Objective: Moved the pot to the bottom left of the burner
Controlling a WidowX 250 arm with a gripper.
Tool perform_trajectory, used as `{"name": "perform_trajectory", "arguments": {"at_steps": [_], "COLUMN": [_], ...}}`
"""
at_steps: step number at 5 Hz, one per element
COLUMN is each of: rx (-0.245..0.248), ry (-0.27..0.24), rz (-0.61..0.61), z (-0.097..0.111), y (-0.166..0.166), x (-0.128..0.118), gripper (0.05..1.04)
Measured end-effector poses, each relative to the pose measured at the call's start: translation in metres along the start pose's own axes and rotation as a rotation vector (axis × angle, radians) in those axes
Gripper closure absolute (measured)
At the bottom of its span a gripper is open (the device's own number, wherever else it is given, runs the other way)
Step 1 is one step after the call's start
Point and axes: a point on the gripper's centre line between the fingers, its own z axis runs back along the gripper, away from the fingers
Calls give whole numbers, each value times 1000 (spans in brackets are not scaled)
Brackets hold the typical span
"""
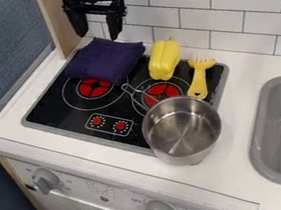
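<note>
Hand point(99, 36) with fingers wide apart, nothing between them, above the back left of the stove point(57, 108). Pot point(183, 131) across the stove's front right corner. Can easily tip if dragged over the stove's edge, or swing round if gripped only by the handle point(143, 94).

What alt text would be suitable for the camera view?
A metal pot sits at the lower right of a toy stovetop, overlapping its edge. Beyond it are a purple cloth, a yellow pepper and a yellow fork-shaped utensil; a black gripper hangs open at upper left, with a gray sink at right.
</note>
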Motion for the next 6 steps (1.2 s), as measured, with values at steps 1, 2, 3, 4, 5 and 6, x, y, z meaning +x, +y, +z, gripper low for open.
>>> {"name": "perform_trajectory", "arguments": {"at_steps": [1, 2, 3, 4, 5, 6], "rx": [-9, -33, -57, -109, -130, -138], "ry": [26, 44, -36, -48, -20, 27], "rz": [0, -64, -166, -292, -445, -528], "z": [-11, -15, 19, 32, 28, 13], "y": [-2, -25, -59, -96, -137, -163], "x": [-3, -20, -32, -62, -92, -122], "gripper": [85, 85, 85, 85, 85, 85]}}
